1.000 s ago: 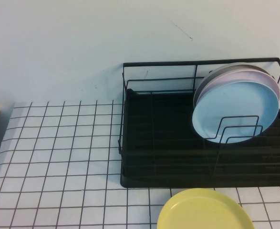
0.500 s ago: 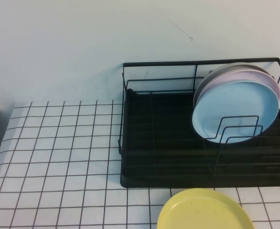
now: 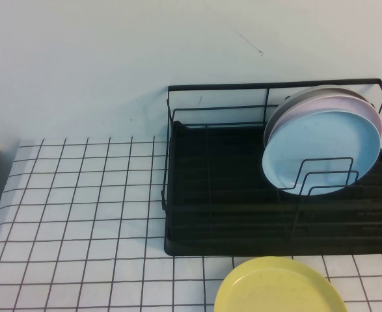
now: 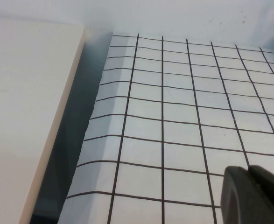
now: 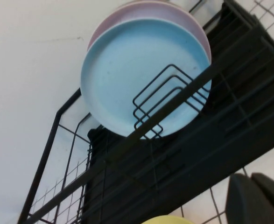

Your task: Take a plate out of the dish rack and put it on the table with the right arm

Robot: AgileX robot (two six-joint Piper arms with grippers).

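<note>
High view: round light blue plate (image 3: 321,152), shallow-rimmed, stands upright in the black wire dish rack (image 3: 217,195), fronting a pink plate (image 3: 347,104). Left gripper (image 4: 254,196) and right gripper (image 5: 257,198) show partly; grip state cannot be told.

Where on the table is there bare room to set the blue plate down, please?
The table is bare left of the dish rack. In front of the rack, the yellow plate crowds it. The light blue plate leans in the rack. Left gripper and right gripper show only at their wrist views' edges.
</note>
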